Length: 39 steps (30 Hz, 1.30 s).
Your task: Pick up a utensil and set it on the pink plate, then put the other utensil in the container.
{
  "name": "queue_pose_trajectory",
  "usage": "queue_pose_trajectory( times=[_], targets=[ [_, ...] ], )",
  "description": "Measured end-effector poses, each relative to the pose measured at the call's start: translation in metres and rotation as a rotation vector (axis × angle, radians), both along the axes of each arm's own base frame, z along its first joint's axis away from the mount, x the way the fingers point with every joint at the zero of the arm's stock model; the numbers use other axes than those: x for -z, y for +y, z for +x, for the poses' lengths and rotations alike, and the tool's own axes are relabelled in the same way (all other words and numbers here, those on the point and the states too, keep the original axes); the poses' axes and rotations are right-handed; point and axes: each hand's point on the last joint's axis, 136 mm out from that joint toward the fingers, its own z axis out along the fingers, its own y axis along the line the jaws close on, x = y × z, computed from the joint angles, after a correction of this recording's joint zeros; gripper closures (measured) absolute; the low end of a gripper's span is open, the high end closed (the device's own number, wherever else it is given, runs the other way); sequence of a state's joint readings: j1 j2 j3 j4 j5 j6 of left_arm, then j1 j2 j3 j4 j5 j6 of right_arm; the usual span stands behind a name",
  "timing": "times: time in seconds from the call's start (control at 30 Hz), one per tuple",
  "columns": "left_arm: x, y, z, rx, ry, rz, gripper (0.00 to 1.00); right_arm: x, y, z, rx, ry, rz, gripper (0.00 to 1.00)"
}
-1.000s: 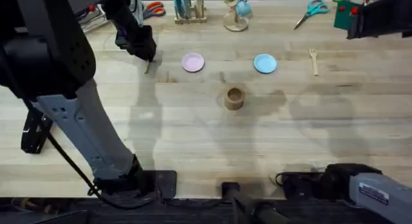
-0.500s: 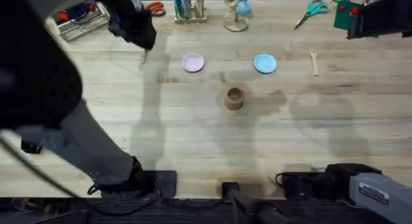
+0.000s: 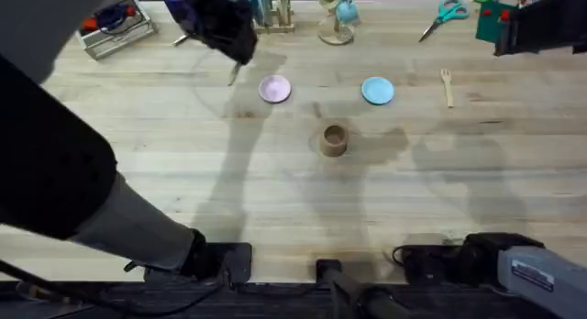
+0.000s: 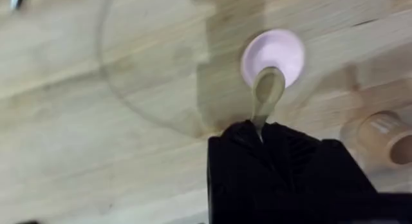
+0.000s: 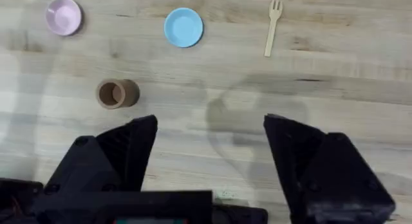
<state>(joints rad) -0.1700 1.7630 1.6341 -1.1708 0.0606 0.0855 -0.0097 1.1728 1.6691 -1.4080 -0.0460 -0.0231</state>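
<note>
One left end effector (image 4: 261, 135) clamping spoon (image 4: 266, 95) — now nearer pink plate (image 3: 274, 89), right end effector (image 5: 209, 153) open

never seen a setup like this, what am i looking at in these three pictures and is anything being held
These are two robot arms at a wooden table. One picture looks down from above; the other two come from cameras on each arm's wrist.

The left tool is shut on a small wooden spoon, carried in the air next to the pink plate. The right tool is open and holds nothing.

On the table lie the pink plate, a light-blue plate, a wooden cup and a wooden fork. Along the far edge are scissors and a few other items.
</note>
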Motion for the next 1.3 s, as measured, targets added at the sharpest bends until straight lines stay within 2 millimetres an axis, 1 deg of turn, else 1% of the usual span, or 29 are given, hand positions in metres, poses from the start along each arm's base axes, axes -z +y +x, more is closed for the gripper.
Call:
queue_pose_trajectory(
  times=[0.1,0.2,0.33,0.43,0.53,0.63,0.83,1.17,1.3],
  targets=[
    [-0.004,-0.020,0.005,0.046,-0.040,-0.011,0.960,0.000,0.000,0.000,0.000,0.000,0.000,0.005],
    [-0.007,-0.031,0.011,0.071,-0.075,-0.020,0.960,0.000,0.000,0.000,0.000,0.000,0.000,0.006],
    [-0.008,-0.035,0.019,0.072,-0.103,-0.029,0.960,0.000,0.000,0.000,0.000,0.000,0.000,0.005],
    [-0.003,-0.036,0.022,0.066,-0.096,-0.033,0.960,0.000,0.000,0.000,0.000,0.000,0.000,0.005],
    [0.008,-0.039,0.024,0.067,-0.069,-0.041,0.960,0.000,0.000,0.000,0.000,0.000,0.000,0.006],
    [0.025,-0.040,0.026,0.067,-0.029,-0.036,0.960,0.000,0.000,0.000,0.000,0.000,0.000,0.005],
    [0.056,-0.043,0.036,0.066,0.013,-0.028,0.960,0.000,0.000,0.000,0.000,0.000,0.000,0.005],
    [0.084,-0.044,0.038,0.066,0.067,-0.019,0.959,0.000,0.000,0.000,0.000,0.000,0.000,0.006],
    [0.092,-0.045,0.040,0.066,0.075,-0.018,0.959,0.000,0.000,0.000,0.000,0.000,0.000,0.005]
  ],
)
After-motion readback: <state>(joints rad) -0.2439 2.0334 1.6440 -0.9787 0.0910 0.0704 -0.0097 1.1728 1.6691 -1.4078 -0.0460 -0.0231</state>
